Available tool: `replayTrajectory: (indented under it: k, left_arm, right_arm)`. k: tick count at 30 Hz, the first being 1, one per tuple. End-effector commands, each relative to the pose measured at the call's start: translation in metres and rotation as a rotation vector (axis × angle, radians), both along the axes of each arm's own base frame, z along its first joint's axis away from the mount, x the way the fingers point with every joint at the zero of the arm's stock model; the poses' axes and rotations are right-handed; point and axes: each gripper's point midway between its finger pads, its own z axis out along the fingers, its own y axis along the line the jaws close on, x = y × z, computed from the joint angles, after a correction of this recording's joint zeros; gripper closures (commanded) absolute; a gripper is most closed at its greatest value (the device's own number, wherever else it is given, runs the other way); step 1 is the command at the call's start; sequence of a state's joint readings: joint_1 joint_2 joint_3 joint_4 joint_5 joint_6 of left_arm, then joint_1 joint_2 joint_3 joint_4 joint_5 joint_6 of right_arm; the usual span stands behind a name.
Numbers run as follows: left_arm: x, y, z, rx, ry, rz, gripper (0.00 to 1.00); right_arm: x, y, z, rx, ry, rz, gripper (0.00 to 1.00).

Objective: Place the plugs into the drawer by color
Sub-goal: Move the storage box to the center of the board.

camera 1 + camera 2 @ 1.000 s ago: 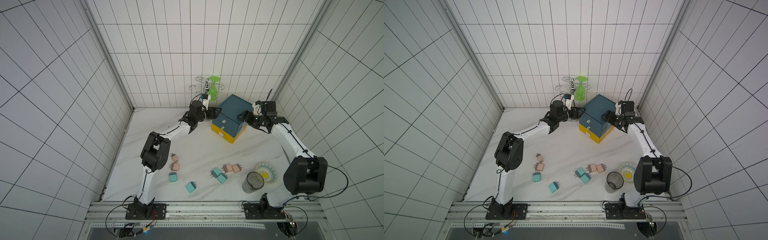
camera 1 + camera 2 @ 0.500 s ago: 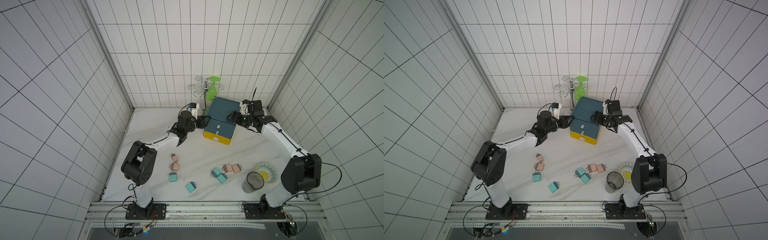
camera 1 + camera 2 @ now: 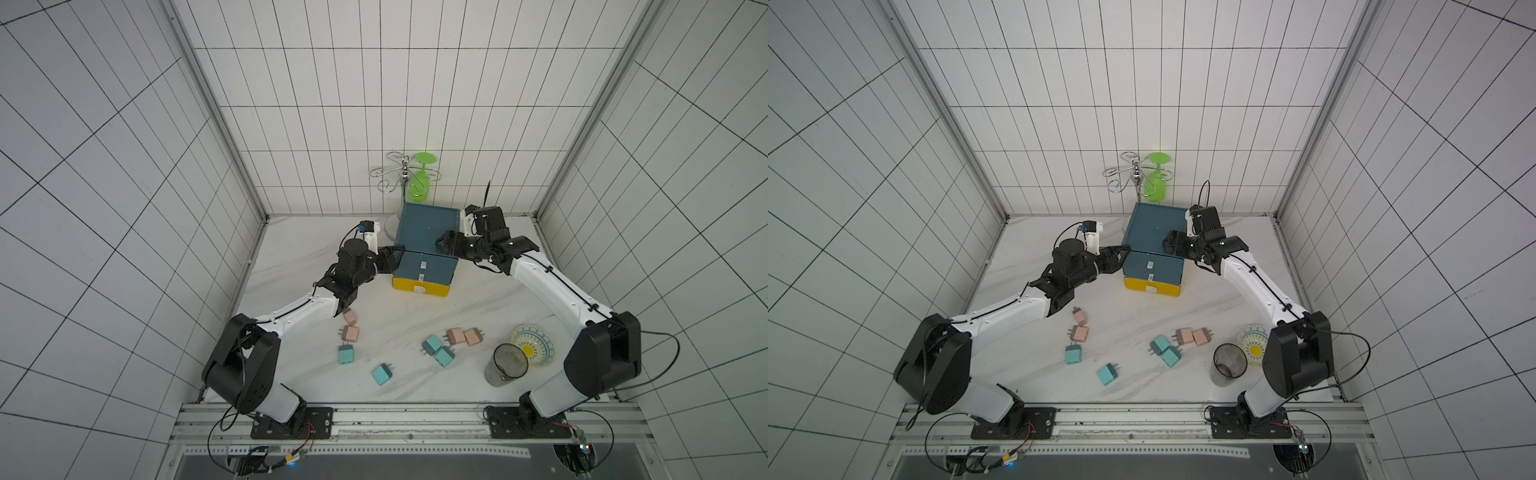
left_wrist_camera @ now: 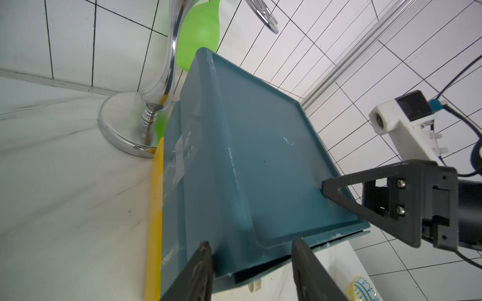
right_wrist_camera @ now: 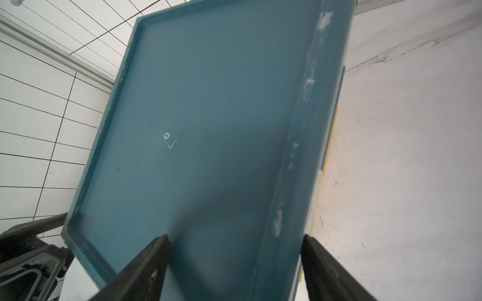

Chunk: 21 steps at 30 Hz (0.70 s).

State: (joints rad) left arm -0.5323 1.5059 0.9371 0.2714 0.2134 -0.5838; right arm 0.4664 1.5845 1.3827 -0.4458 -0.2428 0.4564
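while left gripper (image 4: 251,243) and right gripper (image 5: 234,238) straddle the drawer (image 3: 428,232), i cannot tell if either clamps; uneven pushing may tip it.

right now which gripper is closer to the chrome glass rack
Left. The left gripper is at the drawer cabinet's front corner nearest the chrome rack, whose base stands just behind it. The right gripper is at the opposite front corner, with the cabinet between.
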Motion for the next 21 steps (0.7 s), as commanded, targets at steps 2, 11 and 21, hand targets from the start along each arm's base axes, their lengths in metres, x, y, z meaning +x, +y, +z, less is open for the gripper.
replayTrajectory:
  k: [2, 11, 21]
  left_arm:
    - [-0.024, -0.003, 0.026, -0.059, -0.023, -0.054, 0.47]
    - [-0.029, 0.030, 0.036, -0.053, -0.013, 0.041, 0.43]
    - [-0.046, 0.066, 0.062, -0.233, 0.051, 0.123, 0.07]
  right_arm:
    - [-0.037, 0.034, -0.040, -0.025, 0.176, 0.154, 0.19]
    - [-0.046, 0.027, -0.039, -0.102, 0.228, 0.182, 0.18]
    - [-0.051, 0.037, -0.044, -0.051, 0.149, 0.275, 0.22]
